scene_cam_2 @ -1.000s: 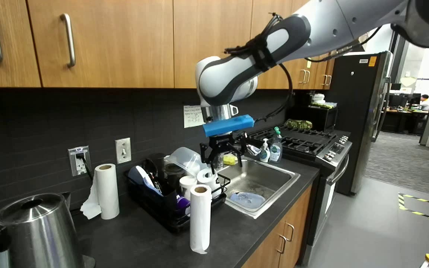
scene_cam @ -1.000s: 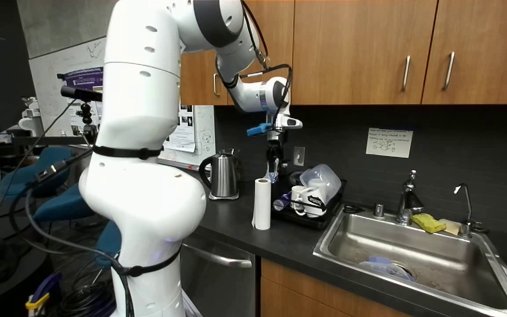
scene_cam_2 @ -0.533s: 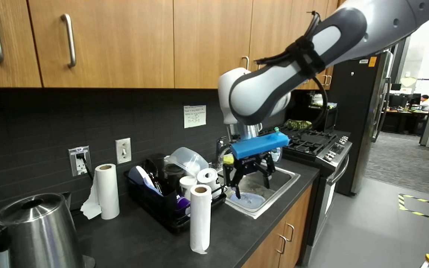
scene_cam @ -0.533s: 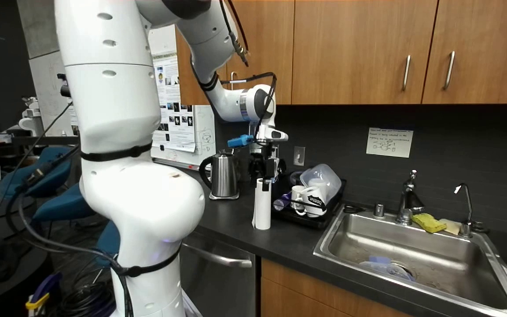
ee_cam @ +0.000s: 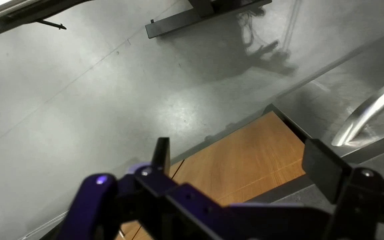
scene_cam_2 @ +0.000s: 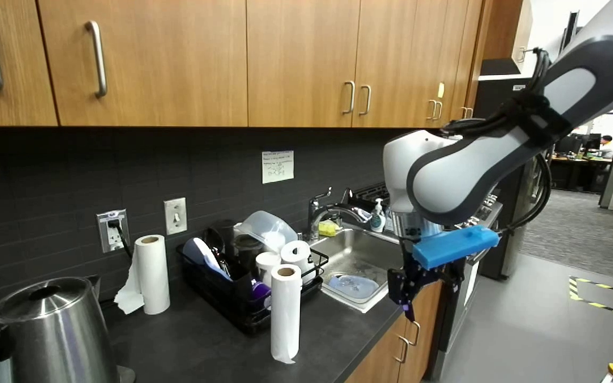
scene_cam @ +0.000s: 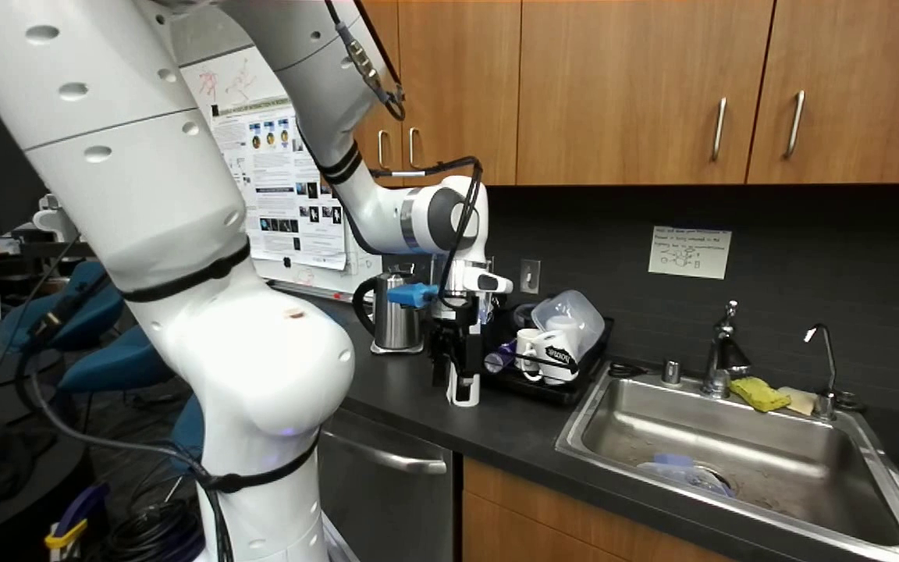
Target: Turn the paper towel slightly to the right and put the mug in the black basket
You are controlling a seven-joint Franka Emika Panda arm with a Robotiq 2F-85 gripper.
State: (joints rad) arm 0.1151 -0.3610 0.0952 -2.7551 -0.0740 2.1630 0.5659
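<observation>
The white mug with black lettering lies tilted in the black basket, beside another white mug. In an exterior view the basket holds two white mugs seen from the end; I cannot surely tell which is the lettered one. A paper towel roll stands upright on the counter in front of the basket. My gripper hangs past the counter's front edge, apart from roll and basket. In the wrist view my gripper is open and empty; mug, basket and roll are out of that view.
A second paper towel roll stands by the wall outlet. A steel jug stands on the counter. The steel sink is beside the basket. Below my gripper are the wooden cabinet front and a curved metal handle.
My gripper has moved down and away from above the basket area, out past the counter's front edge. The mugs, basket and paper towel rolls have not moved.
</observation>
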